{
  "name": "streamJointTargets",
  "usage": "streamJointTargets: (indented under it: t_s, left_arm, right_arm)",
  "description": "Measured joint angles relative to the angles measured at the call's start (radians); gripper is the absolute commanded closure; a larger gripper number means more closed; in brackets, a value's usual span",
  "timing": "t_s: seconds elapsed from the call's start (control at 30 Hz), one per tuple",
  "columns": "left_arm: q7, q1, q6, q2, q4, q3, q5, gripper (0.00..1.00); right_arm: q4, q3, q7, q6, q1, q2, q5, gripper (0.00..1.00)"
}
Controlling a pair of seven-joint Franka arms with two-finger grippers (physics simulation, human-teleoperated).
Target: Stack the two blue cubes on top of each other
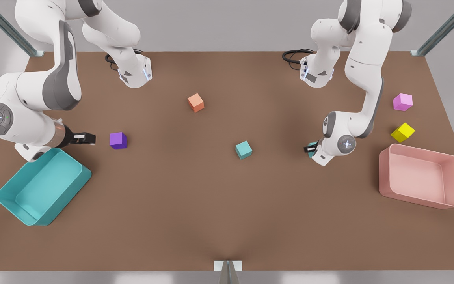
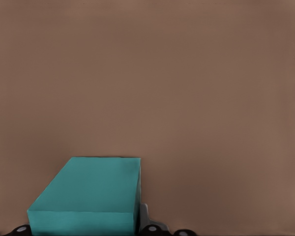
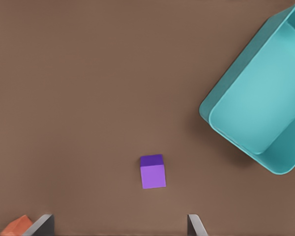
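Brown table (image 1: 227, 221) under grey walls; left gripper (image 1: 310, 149) clamps one teal cube (image 2: 88, 196); right gripper (image 1: 87, 138) waits, fingers apart.

Even, soft light falls from above on the brown bench (image 1: 227, 205), casting only faint, blurred shadows under the cubes, without glare.

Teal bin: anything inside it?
The teal bin's visible floor is bare. The right arm's wrist covers one corner, so that bit is unseen. The right end effector hovers open by the purple cube; the left end effector grips a blue cube.
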Motion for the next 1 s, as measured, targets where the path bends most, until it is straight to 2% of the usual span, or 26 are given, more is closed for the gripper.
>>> streamJointTargets:
  t_s: [0.13, 0.23, 0.37, 0.53, 1.0]
  left_arm:
    - [-0.017, -0.019, -0.045, -0.021, 0.077, -0.02, 0.001, 0.42]
    - [-0.057, -0.139, -0.135, 0.012, 0.239, -0.061, -0.004, 0.41]
    - [-0.139, -0.326, -0.213, 0.098, 0.411, -0.07, -0.029, 0.4]
    - [-0.252, -0.398, -0.268, 0.267, 0.664, -0.077, -0.043, 0.4]
    - [-0.472, -0.412, -0.36, 0.292, 0.68, -0.136, -0.05, 0.4]
  right_arm:
    - [0.0, -0.002, -0.038, -0.005, -0.001, 0.001, -0.001, 0.0]
    - [0.0, -0.003, -0.062, -0.007, -0.002, 0.002, -0.002, 0.0]
    - [0.0, -0.003, -0.089, -0.009, -0.002, 0.002, -0.003, 0.0]
    - [0.0, -0.003, -0.115, -0.01, -0.002, 0.002, -0.003, 0.0]
    - [0.0, -0.003, -0.159, -0.011, -0.002, 0.004, -0.004, 0.0]
